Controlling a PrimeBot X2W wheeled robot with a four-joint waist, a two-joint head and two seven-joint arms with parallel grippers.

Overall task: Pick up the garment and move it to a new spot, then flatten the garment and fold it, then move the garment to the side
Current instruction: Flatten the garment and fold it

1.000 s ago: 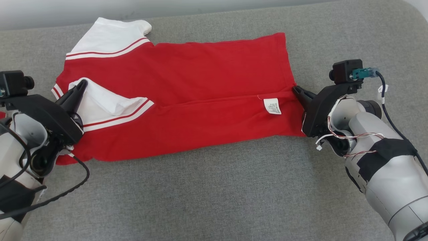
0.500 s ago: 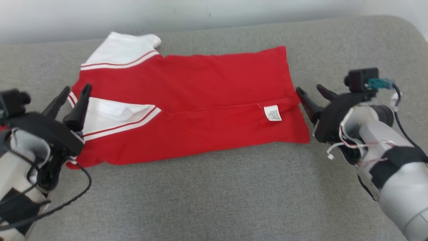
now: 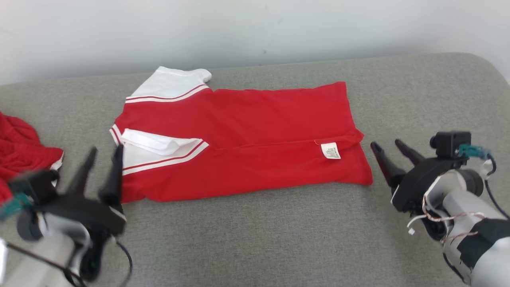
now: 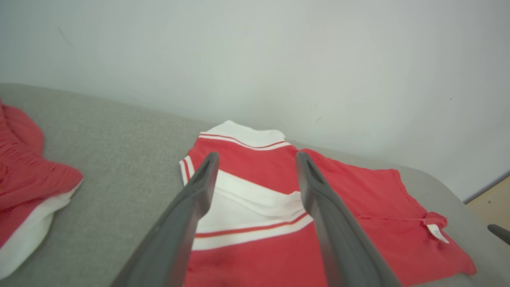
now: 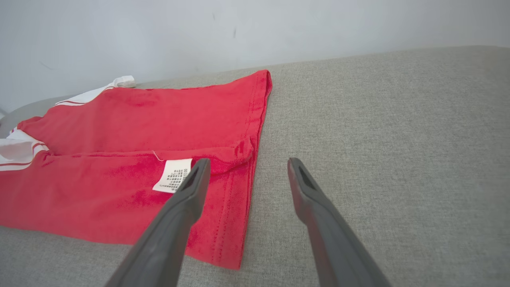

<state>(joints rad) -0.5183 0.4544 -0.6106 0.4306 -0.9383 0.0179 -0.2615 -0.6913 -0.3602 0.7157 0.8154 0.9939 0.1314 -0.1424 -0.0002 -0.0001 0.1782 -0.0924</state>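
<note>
Left gripper point(image 3: 106, 148) and right gripper point(image 3: 385, 142) have released the red-and-white shirt point(image 3: 255, 131); fingers wide open, empty. First fold laid.

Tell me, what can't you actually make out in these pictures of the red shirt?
Print on the care label: too small to read in the head view; in the right wrist view the right tool covers its edge.
The other red cloth: cut off by the left edge in the head and left wrist views.
The left tool: blurred in the head view.
Lower layers of the shirt: hidden by its folded top layer.
</note>
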